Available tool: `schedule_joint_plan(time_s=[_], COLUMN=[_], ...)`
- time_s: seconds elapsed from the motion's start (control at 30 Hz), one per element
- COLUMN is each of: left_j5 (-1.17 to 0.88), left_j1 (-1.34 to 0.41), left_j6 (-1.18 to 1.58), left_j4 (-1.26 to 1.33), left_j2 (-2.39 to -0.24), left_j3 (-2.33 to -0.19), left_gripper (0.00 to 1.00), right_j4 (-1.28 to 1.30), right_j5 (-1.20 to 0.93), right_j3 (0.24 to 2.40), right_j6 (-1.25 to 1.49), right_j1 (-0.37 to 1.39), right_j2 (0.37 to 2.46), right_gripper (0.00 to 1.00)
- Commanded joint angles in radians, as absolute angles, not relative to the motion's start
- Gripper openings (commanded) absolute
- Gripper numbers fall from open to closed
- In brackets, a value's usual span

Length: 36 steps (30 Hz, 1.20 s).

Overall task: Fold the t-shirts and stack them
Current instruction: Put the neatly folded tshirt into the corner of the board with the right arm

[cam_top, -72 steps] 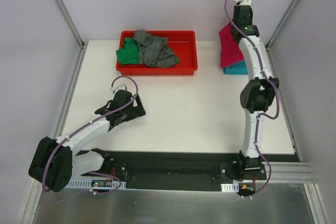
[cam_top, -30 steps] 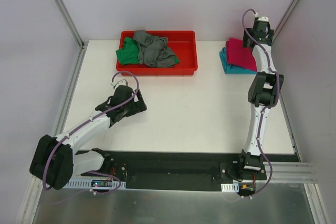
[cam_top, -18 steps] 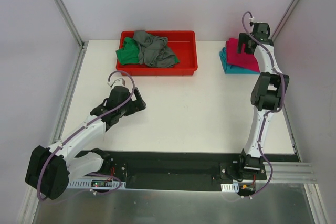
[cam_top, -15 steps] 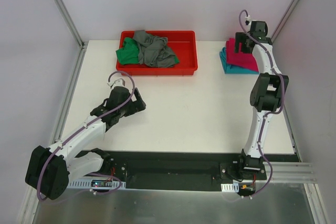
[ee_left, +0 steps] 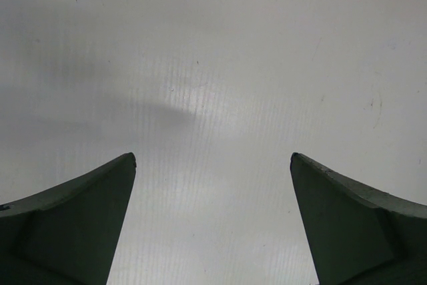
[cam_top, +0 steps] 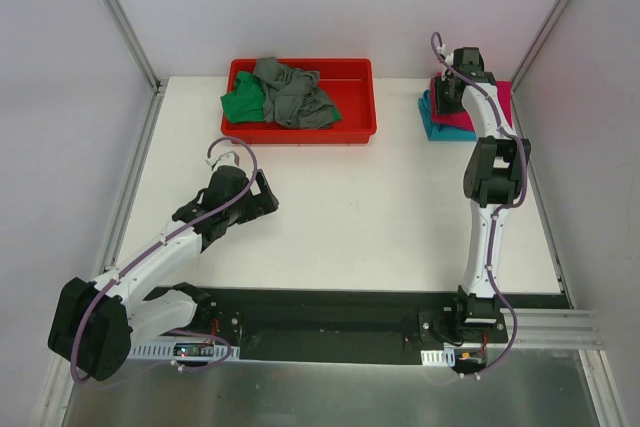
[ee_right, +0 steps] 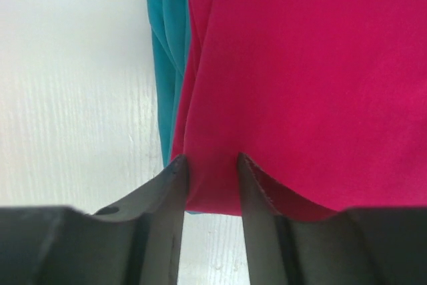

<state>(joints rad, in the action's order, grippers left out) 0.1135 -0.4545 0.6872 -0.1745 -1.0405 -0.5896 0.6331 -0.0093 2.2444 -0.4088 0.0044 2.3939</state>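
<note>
The right gripper (ee_right: 211,159), off to the right of the red tray (cam_top: 300,133), has its fingers partly open over the near edge of the folded magenta-pink t-shirt (ee_right: 300,65), which lies on the folded teal t-shirt (ee_right: 170,51). The left gripper (ee_left: 212,158) hangs wide open and empty in front of the tray. I'd call it half done: the green t-shirt (cam_top: 240,107) and grey t-shirt (cam_top: 295,92) lie crumpled inside the tray.

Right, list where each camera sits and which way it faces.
Top external: high behind the bases, looking down; table, red tray, left arm, right arm show.
Left wrist: faces bare table; left gripper, open, frames the view.
Right wrist: faces pink t-shirt over teal t-shirt; right gripper hovers over the pink.
Shared: top and right wrist see both shirts.
</note>
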Motion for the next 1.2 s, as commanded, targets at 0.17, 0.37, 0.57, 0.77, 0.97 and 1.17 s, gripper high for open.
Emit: schedule_joint_plan(time_s=[0.17, 0.37, 0.57, 0.77, 0.97, 1.17], left_j5=[0.118, 0.123, 0.132, 0.114, 0.106, 0.101], left_j1=[-0.454, -0.454, -0.454, -0.454, -0.454, -0.454], left_j6=[0.664, 0.660, 0.658, 0.661, 0.670, 0.689], left_j4=[-0.176, -0.178, -0.178, -0.178, -0.208, -0.359], left_j2=[-1.042, -1.043, -1.032, -0.983, -0.855, -0.724], left_j3=[-0.586, -0.583, -0.580, -0.587, -0.591, -0.607], left_gripper=[0.99, 0.99, 0.99, 0.99, 0.99, 0.99], right_j4=[0.701, 0.767, 0.767, 0.802, 0.762, 0.545], right_j5=[-0.107, -0.098, -0.089, -0.057, -0.055, -0.158], right_j3=[2.162, 2.169, 2.186, 2.293, 2.102, 1.504], right_j6=[-0.404, -0.397, -0.402, -0.368, -0.295, -0.138], right_j1=[-0.002, -0.002, -0.002, -0.002, -0.002, -0.002], right_j2=[2.359, 2.434, 2.450, 2.298, 1.926, 1.453], right_gripper=[0.34, 0.36, 0.40, 0.62, 0.96, 0.96])
